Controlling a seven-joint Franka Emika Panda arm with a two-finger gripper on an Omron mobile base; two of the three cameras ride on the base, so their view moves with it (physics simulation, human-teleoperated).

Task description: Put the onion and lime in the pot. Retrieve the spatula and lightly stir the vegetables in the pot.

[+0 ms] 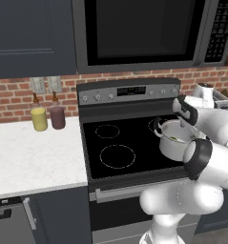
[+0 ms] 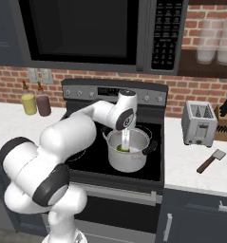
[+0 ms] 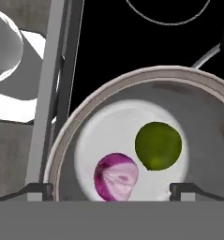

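Onion (image 3: 115, 176) and lime (image 3: 158, 146) are both sitting in the pot (image 3: 132, 89), close to each other, gripper (image 3: 111, 188) above them with jaws spread wide, holding nothing.

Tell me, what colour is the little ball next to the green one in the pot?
Purple-magenta: that's the onion, clearest in the hand view.

A yellow bottle (image 1: 38, 117) and a maroon bottle (image 1: 57, 116) stand side by side on the white tabletop (image 1: 29, 159), left of the black stove (image 1: 115, 143). A microwave (image 2: 93, 33) hangs above. Right of the stove sit a silver toaster (image 2: 199, 123) and a knife block (image 2: 225, 122).
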